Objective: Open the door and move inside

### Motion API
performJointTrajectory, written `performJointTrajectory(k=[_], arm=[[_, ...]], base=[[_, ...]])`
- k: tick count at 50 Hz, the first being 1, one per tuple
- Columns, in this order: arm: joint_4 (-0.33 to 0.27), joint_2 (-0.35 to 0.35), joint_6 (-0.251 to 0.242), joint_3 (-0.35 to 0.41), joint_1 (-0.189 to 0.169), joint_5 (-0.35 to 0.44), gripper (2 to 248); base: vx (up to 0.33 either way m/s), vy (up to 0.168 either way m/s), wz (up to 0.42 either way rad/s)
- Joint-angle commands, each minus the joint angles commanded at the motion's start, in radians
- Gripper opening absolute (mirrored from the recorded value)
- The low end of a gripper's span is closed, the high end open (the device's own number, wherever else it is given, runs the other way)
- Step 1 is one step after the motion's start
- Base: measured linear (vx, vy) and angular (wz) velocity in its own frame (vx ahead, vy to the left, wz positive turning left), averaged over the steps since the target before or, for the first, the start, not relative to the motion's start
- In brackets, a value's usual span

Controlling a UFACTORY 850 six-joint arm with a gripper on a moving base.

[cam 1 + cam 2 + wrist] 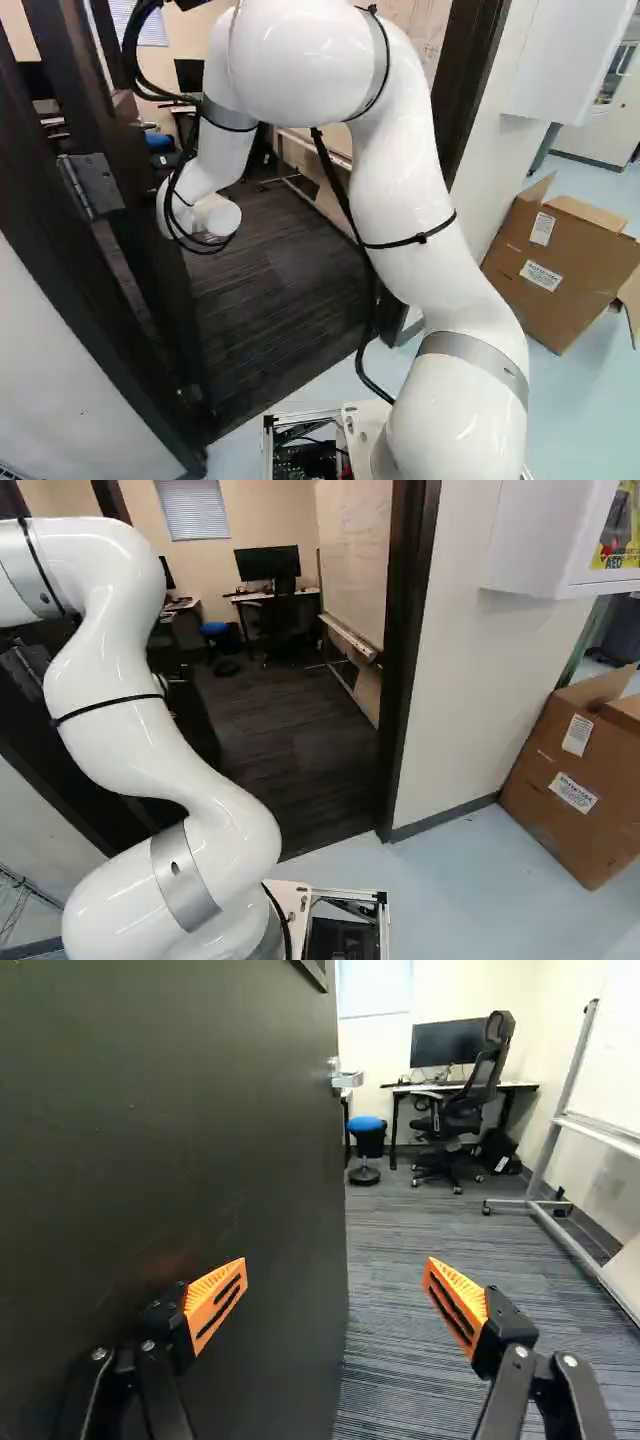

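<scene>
"How does the door (180, 1110) look?"

"Dark and flat, with a silver lever handle (346, 1079) by its upright edge — swung open into the room, its hinge (92, 185) at the left of the left base view."

"And the jaws?"

"Spread wide, orange pads (215, 1305) well apart. One finger is in front of the door, maybe touching — I can't tell — and the other over carpet (400, 1290)."

"Room to pass?"

"Yes, carpet between the door's free edge and the wheeled whiteboard (620, 1070). Farther in, a black chair (465, 1110) stands by the tabletop (520, 1086)."
</scene>
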Motion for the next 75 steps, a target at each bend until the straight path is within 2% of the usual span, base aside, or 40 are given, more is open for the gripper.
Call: performJointTrajectory(k=[12, 31, 75], arm=[[-0.007, -0.016, 0.000, -0.021, 0.005, 0.000, 247], [-0.007, -0.012, 0.000, -0.016, 0.001, 0.000, 247], [-0.007, 0.060, 0.000, 0.080, -0.070, 0.000, 247]], base=[[0.000, 0.000, 0.000], [0.001, 0.005, 0.003], [0.000, 0.000, 0.000]])
